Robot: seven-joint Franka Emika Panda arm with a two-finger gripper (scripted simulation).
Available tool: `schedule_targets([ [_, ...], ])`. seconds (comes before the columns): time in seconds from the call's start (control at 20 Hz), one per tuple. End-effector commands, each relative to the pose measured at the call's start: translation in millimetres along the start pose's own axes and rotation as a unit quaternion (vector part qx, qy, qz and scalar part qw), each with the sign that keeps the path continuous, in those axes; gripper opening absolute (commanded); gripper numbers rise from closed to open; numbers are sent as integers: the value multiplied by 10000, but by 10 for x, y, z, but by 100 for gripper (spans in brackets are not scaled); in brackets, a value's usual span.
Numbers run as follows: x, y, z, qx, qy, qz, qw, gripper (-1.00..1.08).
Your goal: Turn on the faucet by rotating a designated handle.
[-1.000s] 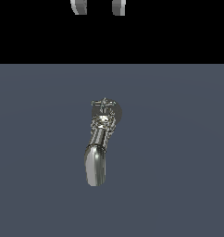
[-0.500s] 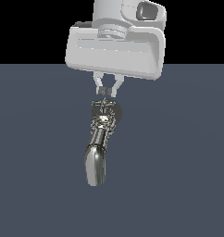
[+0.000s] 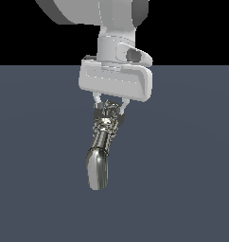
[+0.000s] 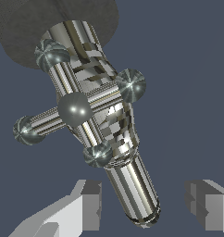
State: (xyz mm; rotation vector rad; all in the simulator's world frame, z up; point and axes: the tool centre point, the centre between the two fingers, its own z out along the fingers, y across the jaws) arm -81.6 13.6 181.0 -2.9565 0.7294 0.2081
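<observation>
A chrome faucet [image 3: 98, 163] lies on the grey floor, with its spout toward the near edge of the exterior view. Its cross-shaped handle [image 3: 107, 117] sits at the far end. In the wrist view the handle [image 4: 75, 110] shows a round hub and four ball-tipped arms, and the faucet's pipe [image 4: 132, 187] runs between my fingers. My gripper [image 3: 109, 107] is open and hangs straight over the handle, one finger on each side of it. In the wrist view the gripper [image 4: 146, 207] stands wide, with gaps between its fingers [image 4: 87, 204] and the pipe.
The flat grey floor [image 3: 182, 179] lies all around the faucet. The white gripper body [image 3: 115, 82] and the arm above it show just beyond the faucet's far end in the exterior view.
My gripper has come down from the top of the exterior view. Its fingers have dropped from just above the handle to either side of it. The faucet has not moved.
</observation>
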Motion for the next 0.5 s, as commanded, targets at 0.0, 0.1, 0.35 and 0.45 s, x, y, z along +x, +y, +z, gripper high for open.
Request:
schedule_targets([
  [0.0, 717, 270, 46, 54, 350, 721, 9968, 74],
  [0.1, 979, 1076, -144, -66, 607, 749, 9953, -63],
  [0.35, 1240, 1075, -231, -420, 1130, 1052, 9871, 98],
  [0.45, 1251, 963, -232, -468, 1134, 297, 9920, -41],
])
